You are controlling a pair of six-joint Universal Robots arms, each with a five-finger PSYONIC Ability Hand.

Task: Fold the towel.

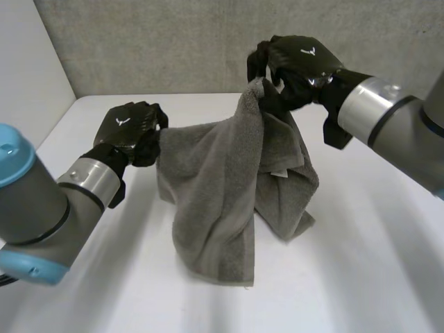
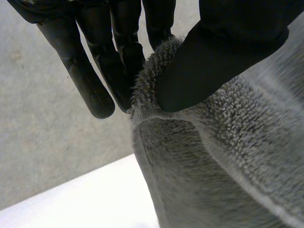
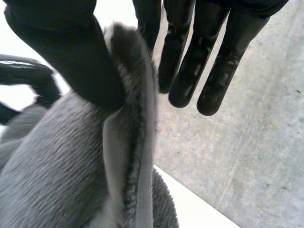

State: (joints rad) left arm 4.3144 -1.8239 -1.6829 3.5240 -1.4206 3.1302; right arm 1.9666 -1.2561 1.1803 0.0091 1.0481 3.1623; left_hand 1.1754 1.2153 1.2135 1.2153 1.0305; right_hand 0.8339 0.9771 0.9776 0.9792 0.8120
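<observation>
1. White desk bears the lower end of the grey towel.
2. One edge is pinched by the left robot hand, and a raised corner by the right robot hand.
3. The small tag is unreadable.

The black left hand and right hand each bear a white V mark, with silver cuffs, grey arms and a light-blue cap at eight o'clock.

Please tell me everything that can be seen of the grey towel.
The grey terry-cloth towel looks thick and looped, with a flat woven hem band. It hangs bunched in draped folds, its lower end reaching the white table. The left hand pinches its edge between thumb and fingers, lower; the right hand pinches another part of the edge, higher.
</observation>
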